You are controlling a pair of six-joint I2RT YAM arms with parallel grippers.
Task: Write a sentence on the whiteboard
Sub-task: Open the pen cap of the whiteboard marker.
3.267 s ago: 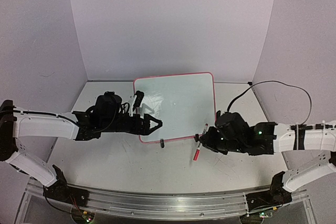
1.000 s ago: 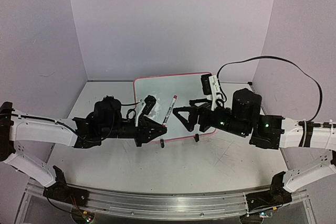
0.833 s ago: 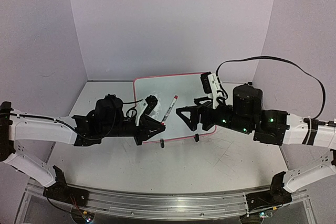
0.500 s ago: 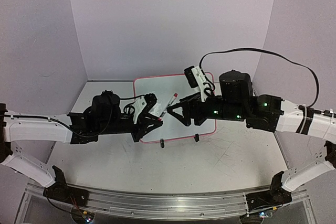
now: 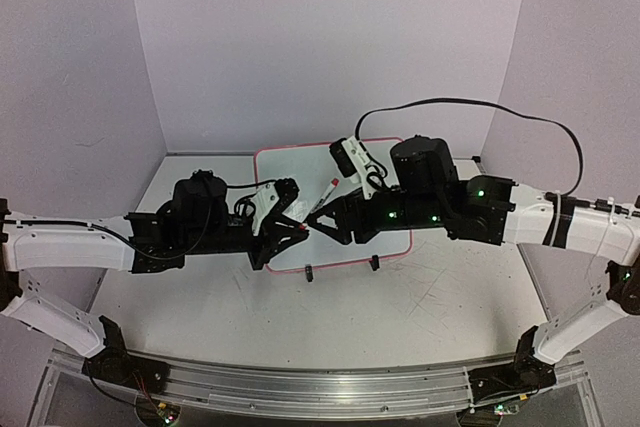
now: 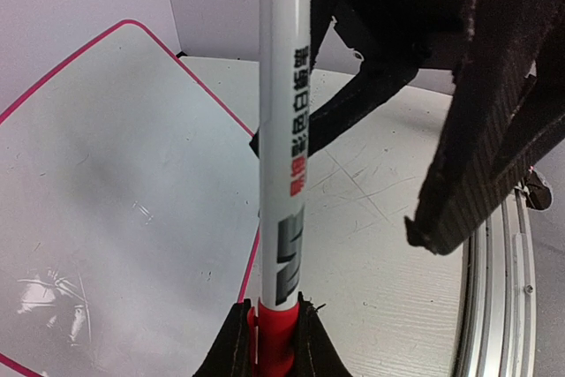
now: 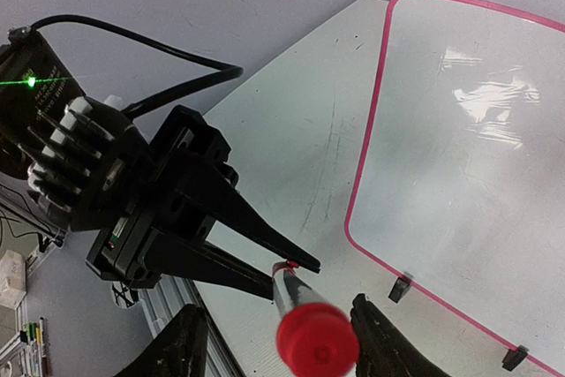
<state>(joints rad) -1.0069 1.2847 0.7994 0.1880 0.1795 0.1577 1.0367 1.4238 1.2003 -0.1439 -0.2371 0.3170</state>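
Observation:
The whiteboard (image 5: 290, 169), white with a pink-red rim, lies flat at the back of the table and is blank; it also shows as the whiteboard (image 7: 477, 156) and the whiteboard (image 6: 115, 174). My left gripper (image 5: 302, 231) is shut on the lower red end of a white marker (image 5: 322, 199), which slants up over the board's front part. In the left wrist view the marker (image 6: 282, 130) rises from the left gripper (image 6: 274, 337). My right gripper (image 5: 325, 217) straddles the marker's upper end. The red end cap (image 7: 316, 340) sits between the right gripper's (image 7: 281, 331) fingers with a gap on each side.
Two black clip feet (image 5: 310, 272) (image 5: 374, 263) stand at the board's near rim. Purple walls close in the back and both sides. The right arm's black cable (image 5: 470, 105) loops above it. A metal rail (image 5: 300, 382) runs along the near edge.
My right arm has swung left from beside the board to the marker, and its jaws are now open around the marker's upper end. The left gripper has taken hold of the marker, raising it slightly.

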